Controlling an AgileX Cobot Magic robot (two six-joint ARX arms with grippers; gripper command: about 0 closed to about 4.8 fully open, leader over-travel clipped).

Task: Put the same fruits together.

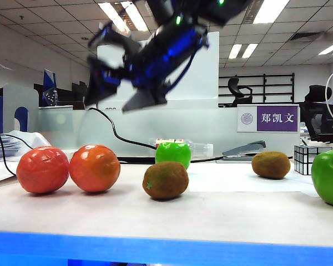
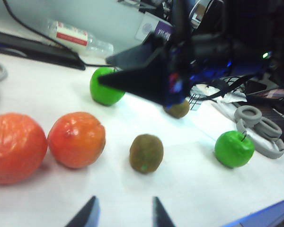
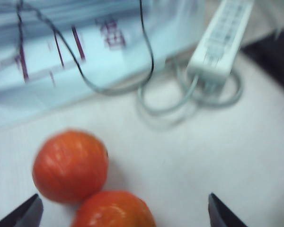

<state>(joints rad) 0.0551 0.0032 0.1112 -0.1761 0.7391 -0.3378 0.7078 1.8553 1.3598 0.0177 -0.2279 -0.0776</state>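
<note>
On the white bench [image 1: 238,216], nearest the exterior camera, two oranges [image 1: 43,169] [image 1: 95,167] sit touching at the left. A kiwi [image 1: 165,180] lies near centre, and a green apple [image 1: 329,177] stands at the right edge. Farther back are a second kiwi [image 1: 271,164] at the right and a second apple [image 1: 173,153] behind the near kiwi. The right pincer [image 1: 125,80] hangs in the air above the oranges and the near kiwi, clear of the bench. Its arm slopes down from the upper right, and its fingers are spread wide and hold nothing. In the right wrist view, both oranges lie between its finger tips [image 3: 26,213], with a white power strip [image 3: 220,40] beyond. The left pincer [image 2: 120,215] shows only two dark tips, parted with a gap and gripping nothing, high over bare bench in front of the near kiwi.
</note>
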